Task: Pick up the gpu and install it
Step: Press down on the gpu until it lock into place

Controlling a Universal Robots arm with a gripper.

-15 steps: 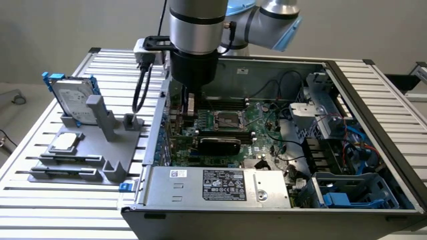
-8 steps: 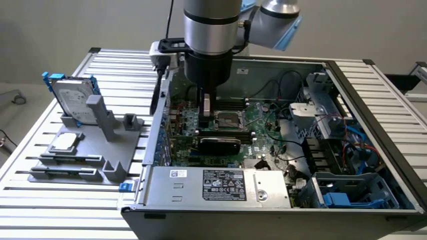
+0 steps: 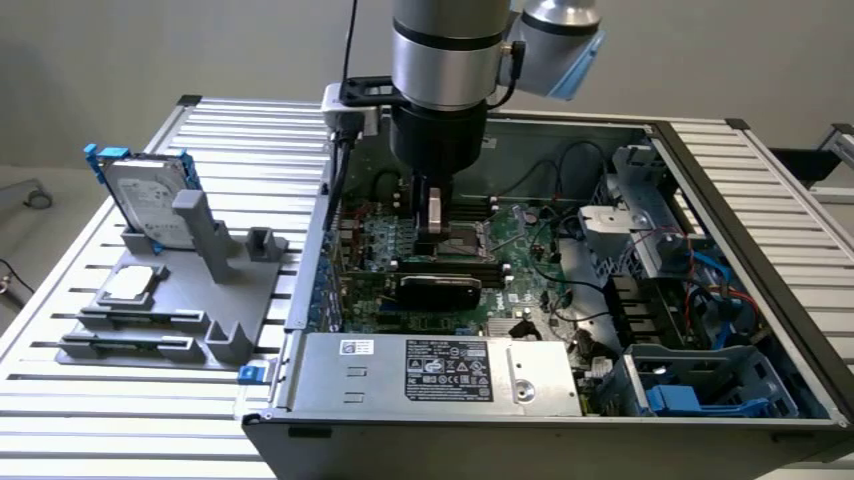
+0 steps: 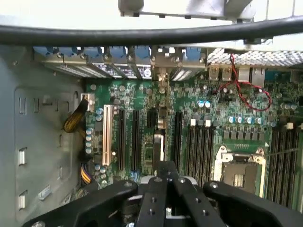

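Jaws [image 4: 166,182] pressed together above the motherboard [image 4: 189,137], holding nothing.

Inside the open computer case [image 3: 747,200], the gpu [image 3: 438,289] stands on edge on the motherboard, its black shroud facing the exterior camera, just below the arm [image 3: 447,90] in the exterior view (whether it sits in a slot, I cannot tell). One slatted metal desk [image 3: 227,130] carries the case and, to the exterior view's left, one grey holder [image 3: 174,320] with one blue-framed hard drive [image 3: 144,198] and one small silver chip [image 3: 130,284]. A plain grey wall stands behind.

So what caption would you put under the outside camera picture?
Robot arm's pincer reaching into the open computer case, just above the gpu on the motherboard.
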